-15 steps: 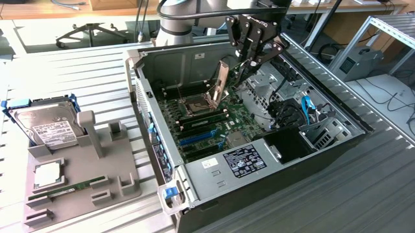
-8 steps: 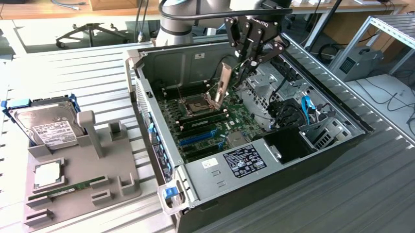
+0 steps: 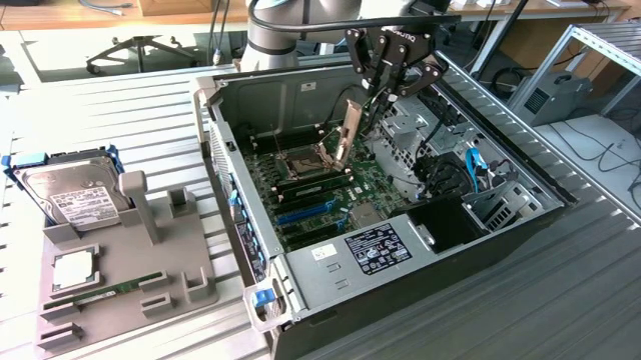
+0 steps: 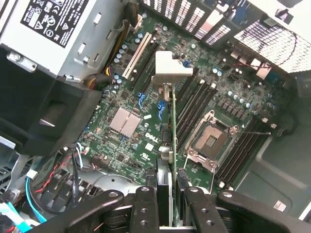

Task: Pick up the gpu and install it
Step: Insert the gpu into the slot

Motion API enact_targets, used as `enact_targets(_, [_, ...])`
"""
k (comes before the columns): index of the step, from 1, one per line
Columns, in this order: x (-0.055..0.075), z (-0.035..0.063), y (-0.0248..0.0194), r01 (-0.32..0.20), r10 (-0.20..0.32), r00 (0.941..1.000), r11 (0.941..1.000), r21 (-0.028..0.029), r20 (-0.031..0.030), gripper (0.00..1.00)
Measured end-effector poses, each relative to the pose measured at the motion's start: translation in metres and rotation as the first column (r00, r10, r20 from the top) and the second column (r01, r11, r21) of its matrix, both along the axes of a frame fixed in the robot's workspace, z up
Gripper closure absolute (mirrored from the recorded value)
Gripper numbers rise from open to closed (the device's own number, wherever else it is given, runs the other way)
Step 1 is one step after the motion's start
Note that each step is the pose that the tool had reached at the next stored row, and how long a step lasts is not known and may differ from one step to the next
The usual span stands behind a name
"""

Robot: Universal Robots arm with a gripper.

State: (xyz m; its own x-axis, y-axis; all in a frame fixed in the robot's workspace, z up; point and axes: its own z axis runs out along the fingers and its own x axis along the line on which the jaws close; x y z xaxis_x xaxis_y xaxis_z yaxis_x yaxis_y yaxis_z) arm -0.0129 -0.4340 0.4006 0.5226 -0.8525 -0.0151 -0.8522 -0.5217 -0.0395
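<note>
Gripper [image 3: 386,84] [image 4: 171,196], jaws narrowed onto the gpu [image 3: 347,133] [image 4: 173,121], holds it edge-on above the motherboard [image 3: 326,191] in the open case [image 3: 300,97].

The silver-grey robot arm [image 3: 270,34] reaches over the open grey metal computer case [image 3: 320,289], its black gripper [image 3: 380,88] pointing down into that case with jaws clamped on the upper edge of the thin green-edged gpu card [image 3: 346,133].

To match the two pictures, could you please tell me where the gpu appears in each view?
Exterior view: the gpu hangs from the gripper above the motherboard, in the upper middle of the picture.
Wrist view: the gpu runs edge-on out from the gripper, over the motherboard.
Shared landmark: the CPU socket, beside the card.
</note>
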Motion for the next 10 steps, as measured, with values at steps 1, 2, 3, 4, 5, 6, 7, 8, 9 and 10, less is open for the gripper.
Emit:
enact_targets(1, [0.0,-0.0001,0.0,-0.014,0.014,0.9999,0.9999,0.0,0.0,0.74])
enact_targets(2, [0.0,-0.0001,0.0,-0.029,0.029,0.9996,0.9996,0.0001,0.0,0.74])
enact_targets(3, [0.0,-0.0001,0.0,-0.043,0.043,0.9991,0.9991,0.0001,0.0,0.74])
enact_targets(4, [0.0,-0.0002,0.0,-0.054,0.054,0.9986,0.9986,0.0001,0.0,0.74])
enact_targets(5, [0.0,-0.0002,0.0,-0.062,0.062,0.9981,0.9981,0.0,0.0,0.74])
enact_targets(6, [0.0,-0.0002,0.0,-0.072,0.072,0.9974,0.9974,0.0001,0.0,0.74])
enact_targets(7, [0.0,-0.0002,0.0,-0.08,0.08,0.9968,0.9968,0.0001,0.0,0.74])
enact_targets(8, [0.0,-0.0003,0.0,-0.088,0.088,0.9961,0.9961,0.0001,0.0,0.74])
enact_targets(9, [0.0,-0.0003,0.0,-0.097,0.097,0.9953,0.9953,0.0001,0.0001,0.74])
enact_targets(10, [0.0,-0.0003,0.0,-0.108,0.108,0.9941,0.9941,0.0001,0.0,0.74])
